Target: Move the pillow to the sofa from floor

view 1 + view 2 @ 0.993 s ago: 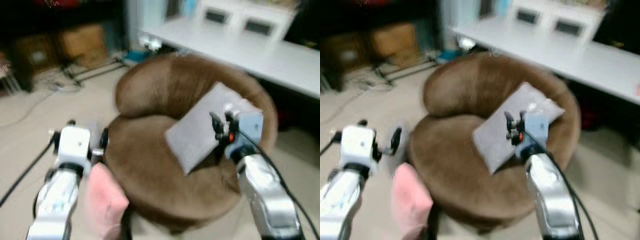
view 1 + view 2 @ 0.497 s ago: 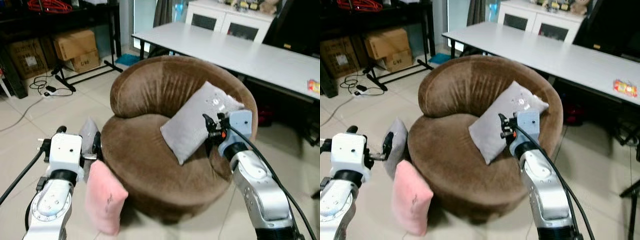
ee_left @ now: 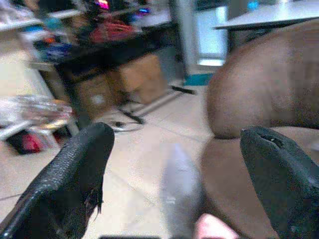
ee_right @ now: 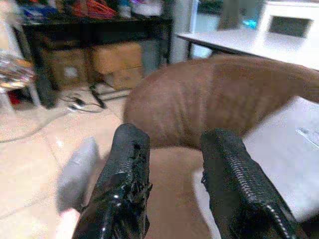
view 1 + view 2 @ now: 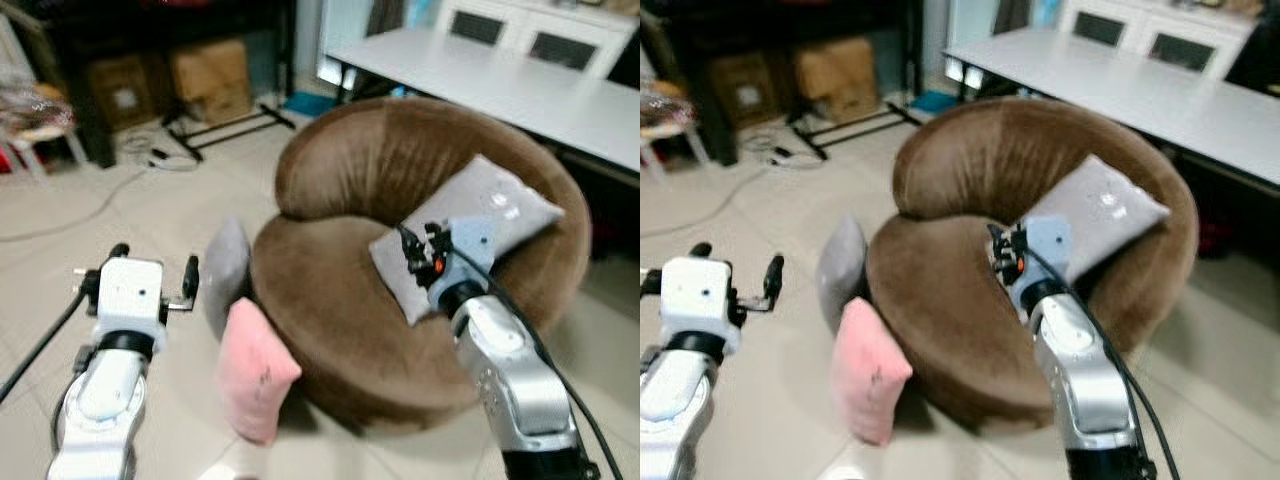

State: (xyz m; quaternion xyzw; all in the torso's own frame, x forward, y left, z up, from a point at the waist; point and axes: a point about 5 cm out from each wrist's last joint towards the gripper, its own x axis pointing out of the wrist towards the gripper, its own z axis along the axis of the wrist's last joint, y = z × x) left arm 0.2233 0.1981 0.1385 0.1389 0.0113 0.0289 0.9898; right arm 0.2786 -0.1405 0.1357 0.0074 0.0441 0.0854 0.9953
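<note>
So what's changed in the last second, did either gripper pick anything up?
No pickup. The view has swung left, so that is the camera moving, not the things. The right gripper hangs empty over the sofa, beside the grey pillow on the seat as before. The left gripper stays open and empty. The pink pillow and the grey floor pillow lean against the sofa, untouched.

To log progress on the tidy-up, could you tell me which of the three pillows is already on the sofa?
The large grey pillow, leaning on the brown sofa. The pink pillow and small grey pillow stand on the floor.
</note>
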